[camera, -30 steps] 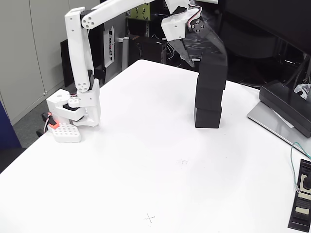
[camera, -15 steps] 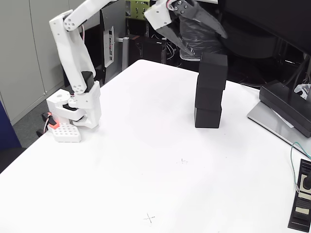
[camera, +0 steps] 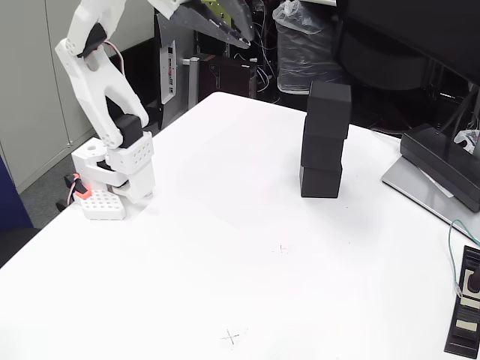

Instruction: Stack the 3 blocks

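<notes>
No brand name or legible writing could be read anywhere in the fixed view; the only markings were two small pen crosses on the white table [camera: 225,247], one near the middle [camera: 282,248] and one close to the front edge [camera: 232,337], a white label with dark print on the upright panel behind the table's far left edge, and white marks, too small to read, on a flat black device [camera: 465,313] lying at the table's right front edge. The three blocks stood as one column on the table's far right part: the bottom block [camera: 320,181] rested on the surface, the middle block [camera: 323,150] sat on it, and the top block [camera: 329,109] sat on that, shifted slightly to the right so the column leaned a little. Nothing touched the stack. The gripper [camera: 241,37] hung high at the top of the picture, up and to the left of the column and well apart from it, its dark fingers [camera: 214,26] holding nothing; whether they were spread or closed I could not tell. The arm's white base [camera: 120,172] sat at the table's left edge. A grey laptop-like slab [camera: 420,184] and a dark object on it lay near the right edge, just beyond the stack. A wide bare stretch of tabletop lay between base, column and front edge.
</notes>
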`<act>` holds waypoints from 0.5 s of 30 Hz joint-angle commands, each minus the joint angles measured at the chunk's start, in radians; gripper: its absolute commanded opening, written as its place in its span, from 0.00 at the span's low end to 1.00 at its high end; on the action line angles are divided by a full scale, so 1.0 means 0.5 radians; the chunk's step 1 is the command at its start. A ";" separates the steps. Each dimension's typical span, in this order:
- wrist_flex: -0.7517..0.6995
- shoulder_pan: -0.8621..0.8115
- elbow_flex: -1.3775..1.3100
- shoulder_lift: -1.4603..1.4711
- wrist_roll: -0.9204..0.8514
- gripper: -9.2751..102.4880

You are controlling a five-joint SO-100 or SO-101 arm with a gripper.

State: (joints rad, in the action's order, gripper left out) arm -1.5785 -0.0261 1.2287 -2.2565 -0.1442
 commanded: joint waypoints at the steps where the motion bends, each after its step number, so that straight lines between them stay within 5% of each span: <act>1: -0.006 -0.015 0.043 -0.055 -0.028 0.08; 9: 0.049 0.012 0.782 -0.746 -0.034 0.08; 15: 0.522 0.015 1.534 -1.384 -0.018 0.08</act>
State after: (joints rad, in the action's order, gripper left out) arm -1.3990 -0.0199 1.8346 -2.8655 -0.1534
